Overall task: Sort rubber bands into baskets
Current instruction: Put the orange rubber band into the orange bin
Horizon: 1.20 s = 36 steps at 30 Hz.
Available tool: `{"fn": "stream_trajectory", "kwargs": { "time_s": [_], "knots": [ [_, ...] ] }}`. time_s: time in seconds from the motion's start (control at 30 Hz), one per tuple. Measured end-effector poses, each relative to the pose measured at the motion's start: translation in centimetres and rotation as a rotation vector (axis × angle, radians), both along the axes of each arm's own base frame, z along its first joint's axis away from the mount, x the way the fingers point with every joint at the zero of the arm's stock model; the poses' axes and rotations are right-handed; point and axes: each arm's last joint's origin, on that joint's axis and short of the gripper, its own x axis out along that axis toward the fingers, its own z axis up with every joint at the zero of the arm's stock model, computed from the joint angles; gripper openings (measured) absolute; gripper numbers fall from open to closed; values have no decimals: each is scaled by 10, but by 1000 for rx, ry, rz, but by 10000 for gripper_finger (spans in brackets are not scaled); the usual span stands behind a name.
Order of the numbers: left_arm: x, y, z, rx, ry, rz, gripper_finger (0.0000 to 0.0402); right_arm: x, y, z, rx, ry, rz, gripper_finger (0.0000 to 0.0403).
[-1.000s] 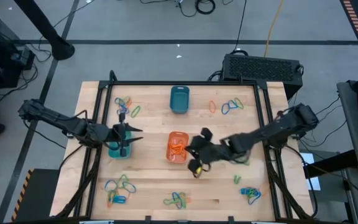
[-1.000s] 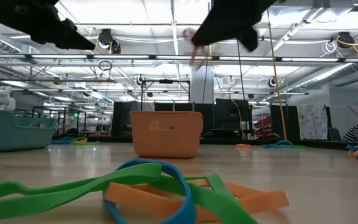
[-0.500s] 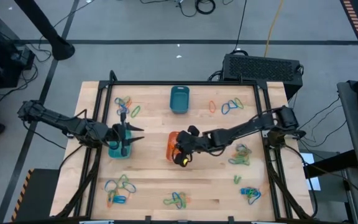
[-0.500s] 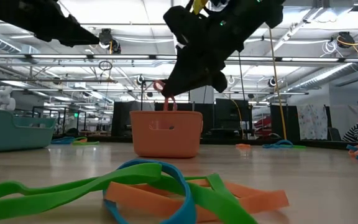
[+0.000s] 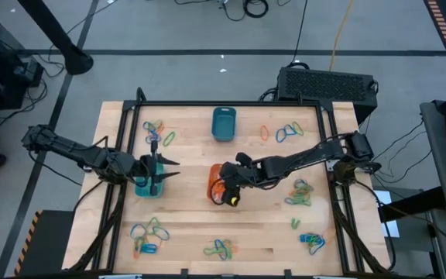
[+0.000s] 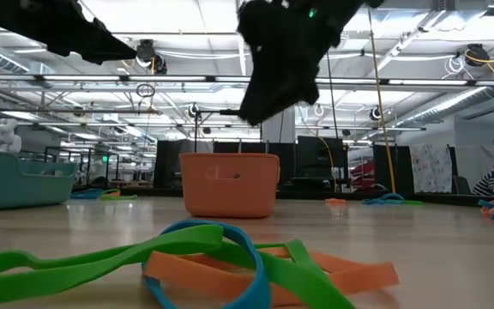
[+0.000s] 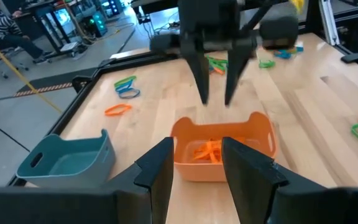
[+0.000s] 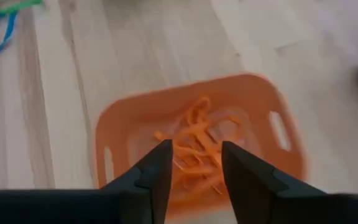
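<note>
- Looking level across the table from its near edge, you see a tangle of rubber bands (image 6: pixel 230 262) lying closest, green, blue and orange loops laid over one another on the wood.
- Handle these as very light, soft, floppy things: they will likely sag, stretch and cling to each other, so pinch a single strand where it lifts free of the heap, not the middle of the knot.
- Farther in, the orange basket (image 5: pixel 217 184) sits mid-table with orange bands (image 8: pixel 194 146) piled inside it.
- Your right gripper (image 5: pixel 228 186) hangs just above that basket, fingers parted with nothing between them; a band seems just dropped in.
- To one side, your left gripper (image 5: pixel 155 175) hovers over the turquoise basket (image 5: pixel 144 188), jaws parted and empty as its wrist view shows.
- Beyond, the dark teal basket (image 5: pixel 224 124) stands near the far edge, apparently empty.
- More loose bands lie in clusters near the table's corners, such as the far-left cluster (image 5: pixel 156 132) and the far-right cluster (image 5: pixel 285 132), well apart from all baskets.
- You have plenty left to sort, I judge.
</note>
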Motion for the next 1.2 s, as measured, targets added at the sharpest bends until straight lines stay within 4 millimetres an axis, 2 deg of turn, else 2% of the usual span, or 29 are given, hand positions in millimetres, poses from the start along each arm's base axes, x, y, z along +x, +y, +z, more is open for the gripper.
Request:
{"fn": "stream_trajectory", "kwargs": {
  "time_s": [0.17,0.37,0.77,0.87,1.07,1.2],
  "knots": [
    [2,-1,1,-18,-15,-26,144,-16,-14,30,-35,-11,10,133],
    [11,-7,2,-52,-37,-137,144,-35,-51,39,-122,96,-154,116],
    [21,-11,-6,-24,-1,-148,144,-53,-139,26,-15,235,-357,112],
    [21,-11,-6,-25,-1,-148,144,-63,-155,15,23,284,-399,112],
    [21,-11,-6,-30,1,-147,144,-82,-189,-15,87,272,-511,112],
    [21,-11,-6,-32,2,-146,144,-90,-198,-29,105,248,-547,112]
  ]
}}
